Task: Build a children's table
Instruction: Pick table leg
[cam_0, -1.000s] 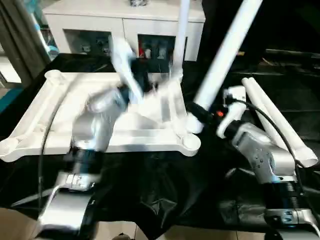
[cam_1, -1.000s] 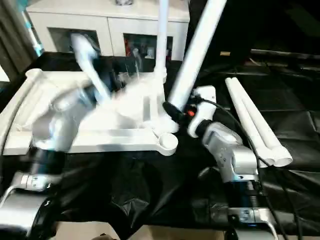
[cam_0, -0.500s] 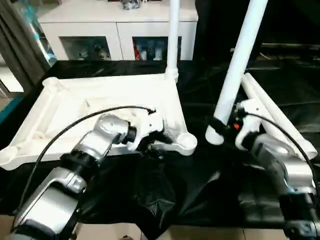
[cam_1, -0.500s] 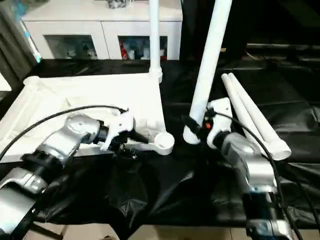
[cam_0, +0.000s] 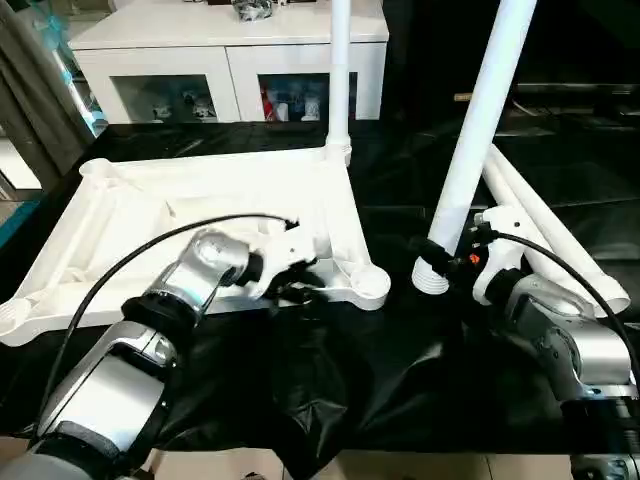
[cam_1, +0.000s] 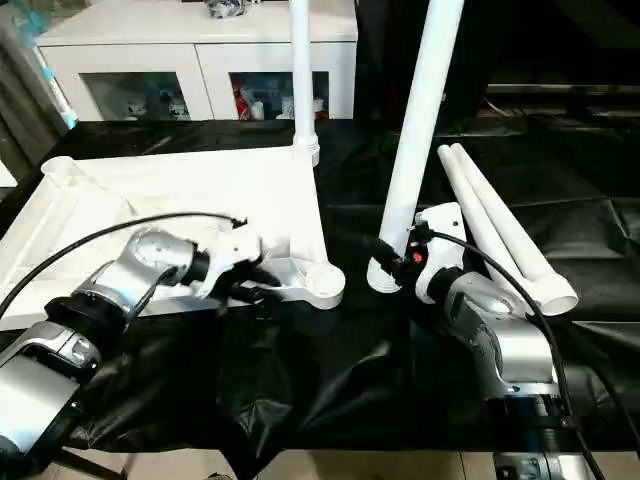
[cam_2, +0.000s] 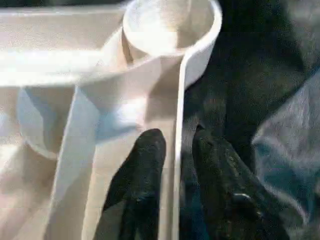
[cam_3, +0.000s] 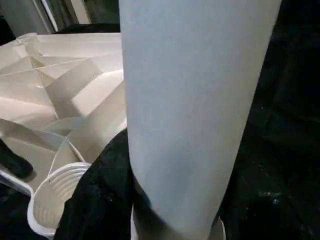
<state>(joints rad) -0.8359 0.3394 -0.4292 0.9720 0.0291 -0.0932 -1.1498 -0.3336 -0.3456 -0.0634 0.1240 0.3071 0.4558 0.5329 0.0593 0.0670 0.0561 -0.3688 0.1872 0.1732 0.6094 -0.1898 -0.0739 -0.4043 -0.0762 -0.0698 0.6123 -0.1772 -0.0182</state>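
I am looking down over my two silver forearms at a work surface draped in black cloth (cam_0: 330, 380). The white tabletop (cam_0: 200, 215) of the children's table lies upside down on the cloth, ribbed underside up, toward my left. One leg (cam_0: 339, 70) already stands upright in its far right corner socket. The near right corner socket (cam_0: 368, 284) is open and empty.

My left gripper (cam_2: 172, 165) sits at the tabletop's near edge, just beside that empty socket. In the left wrist view its two black fingers (cam_2: 142, 160) straddle the thin white rim, one inside the tabletop and one outside, drawn close together on it.

My right gripper (cam_0: 445, 262) is clamped on the lower end of a second leg (cam_0: 480, 130), a long white tube held nearly upright and leaning slightly away to the right. Its ribbed foot (cam_0: 431, 277) hovers just above the cloth, near the empty socket but apart from it. In the right wrist view the tube (cam_3: 195, 110) looms large between the dark fingers.

Two spare legs (cam_0: 545, 240) lie side by side on the cloth, behind my right arm. A white glass-door cabinet (cam_0: 225, 60) stands beyond the table.
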